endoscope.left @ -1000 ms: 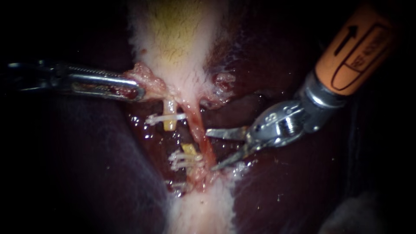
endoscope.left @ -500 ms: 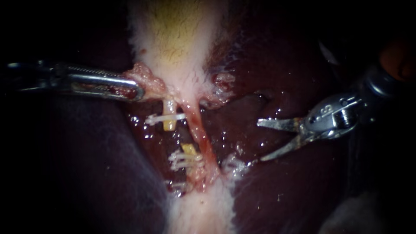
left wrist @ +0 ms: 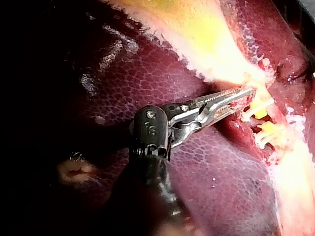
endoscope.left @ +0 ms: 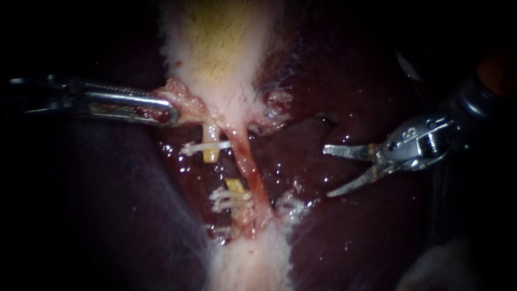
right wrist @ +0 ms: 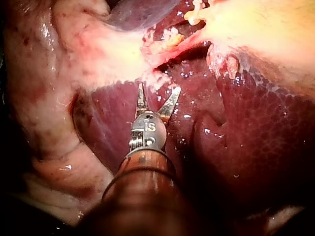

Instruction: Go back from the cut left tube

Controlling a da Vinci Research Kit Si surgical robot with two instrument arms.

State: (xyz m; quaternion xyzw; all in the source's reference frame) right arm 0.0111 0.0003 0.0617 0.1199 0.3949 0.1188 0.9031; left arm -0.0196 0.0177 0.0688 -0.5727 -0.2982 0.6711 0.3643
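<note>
Right of cut left tube, well apart, over liver: right instrument, end effector spread, empty; left instrument end effector pinching gallbladder beside tube. Risk: spread blades scraping liver during retreat.

left tube: centre.
left instrument: at its 10 o'clock, on the gallbladder.
right instrument: at its 3 o'clock, well apart, over the liver.
</note>
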